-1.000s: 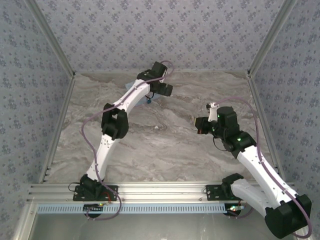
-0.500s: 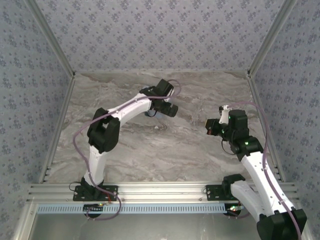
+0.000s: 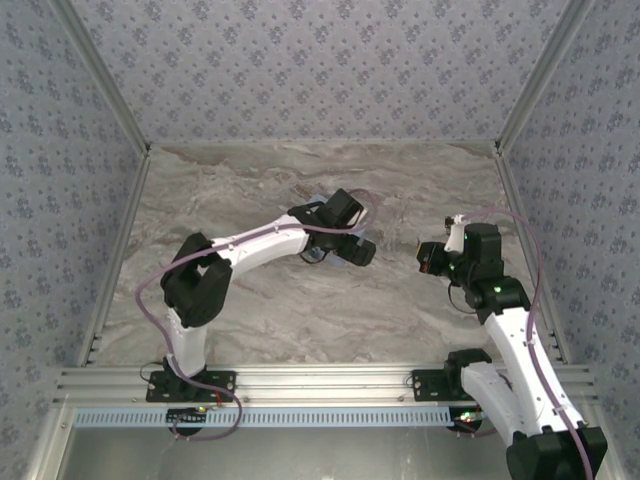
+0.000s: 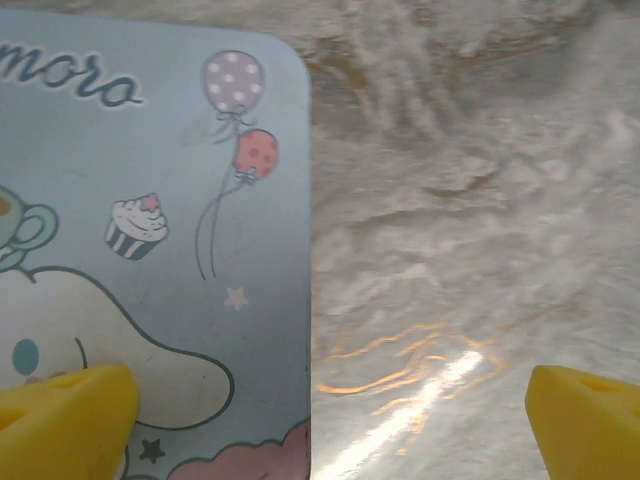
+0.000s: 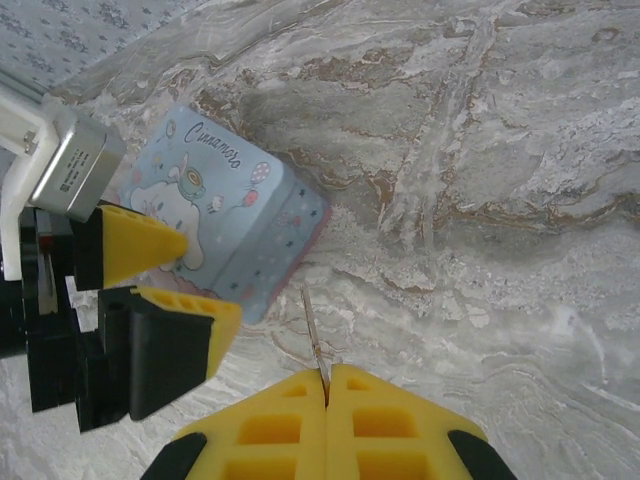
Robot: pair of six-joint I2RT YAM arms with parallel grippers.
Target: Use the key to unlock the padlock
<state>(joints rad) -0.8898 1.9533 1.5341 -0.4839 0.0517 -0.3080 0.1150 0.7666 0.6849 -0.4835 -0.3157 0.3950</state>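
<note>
Pinching one key, the right gripper is closed; the left gripper gapes over one tin.

Pale blue tin box, its lid printed with a cartoon character, a cupcake and two balloons, lying on the grey-brown marbled surface. Blue patterned walls enclose three sides. An aluminium rail borders the near edge.

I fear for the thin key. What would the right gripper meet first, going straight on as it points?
Probably the side wall of the tin, just ahead of the key that sticks out of the shut jaws of the right gripper; its tip would touch first. Depth is unclear.
</note>
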